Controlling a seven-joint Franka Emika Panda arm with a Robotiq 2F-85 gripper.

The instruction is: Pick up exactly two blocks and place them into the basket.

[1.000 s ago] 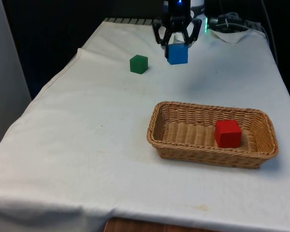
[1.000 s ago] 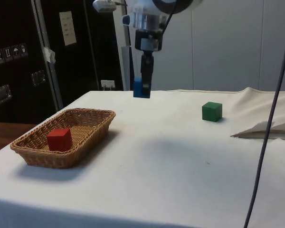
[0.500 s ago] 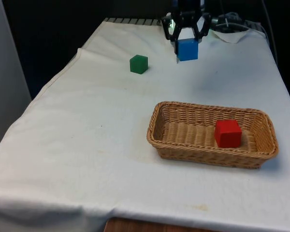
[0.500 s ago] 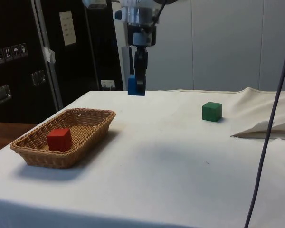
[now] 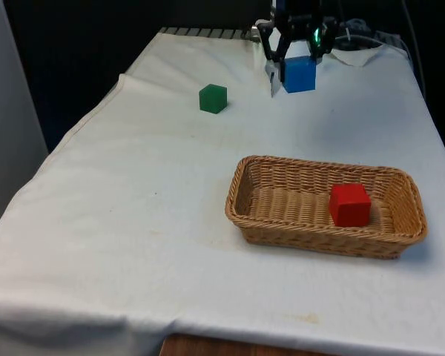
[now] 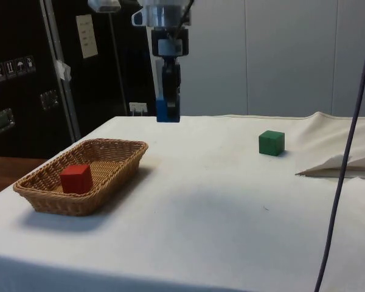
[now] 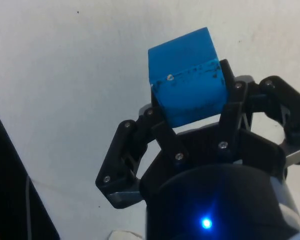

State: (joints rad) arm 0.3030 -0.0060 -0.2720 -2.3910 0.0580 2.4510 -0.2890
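The jaws pinch the blue block (image 5: 299, 73) between them, holding it in the air above the counter (image 5: 133, 193), clear of the cloth. In the front view the gripper (image 5: 297, 53) sits at about 12 o'clock from the basket (image 5: 241, 194), well apart. A red block (image 5: 349, 205) lies inside the basket. The green block (image 5: 213, 98) rests on the counter at the gripper's 8 o'clock.
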